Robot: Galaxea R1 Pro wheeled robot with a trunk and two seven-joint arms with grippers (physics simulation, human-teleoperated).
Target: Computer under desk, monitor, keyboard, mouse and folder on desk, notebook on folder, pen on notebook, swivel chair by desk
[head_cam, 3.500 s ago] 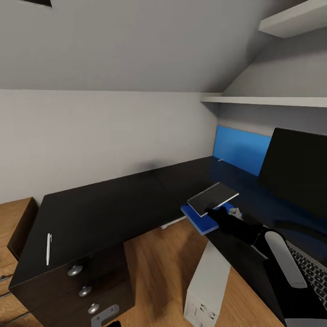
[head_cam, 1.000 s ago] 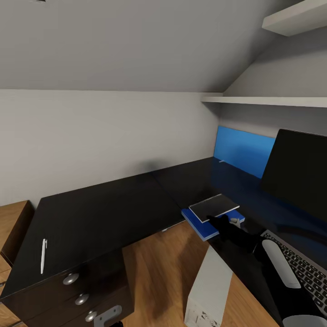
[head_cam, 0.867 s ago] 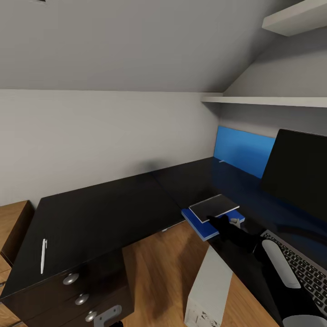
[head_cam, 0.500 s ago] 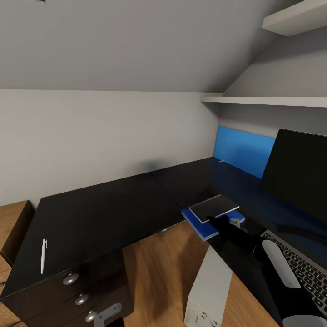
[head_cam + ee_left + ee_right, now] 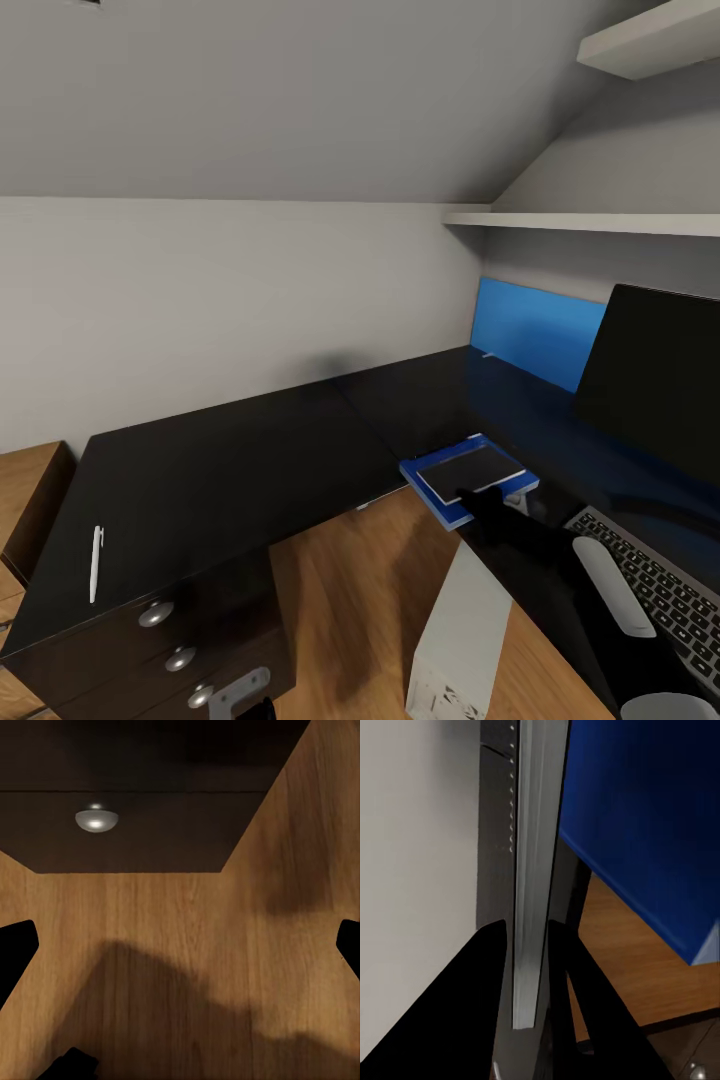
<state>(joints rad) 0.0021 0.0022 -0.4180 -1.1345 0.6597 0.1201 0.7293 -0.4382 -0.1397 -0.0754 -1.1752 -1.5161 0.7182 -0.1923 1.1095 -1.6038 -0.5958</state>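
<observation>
Notebook [image 5: 470,470] is held just above the folder [image 5: 440,500] at the desk [image 5: 230,470] corner, my right gripper [image 5: 526,945] still pinching its pale edge. Risk: pulling away without opening drags the notebook off, since the folder overhangs the desk edge. Pen [image 5: 96,563] waits at 9 o'clock, well apart. Left gripper [image 5: 180,945] spread wide over floor. Computer [image 5: 455,640] label at 6 o'clock is unreadable.

We lose the monitor [image 5: 655,375] and keyboard [image 5: 668,590] at the head view's right edge. Computer [image 5: 455,640] runs off the bottom. Right gripper [image 5: 478,497] covers the notebook's [image 5: 470,470] near corner (black on black, so finger contact is unreadable).
</observation>
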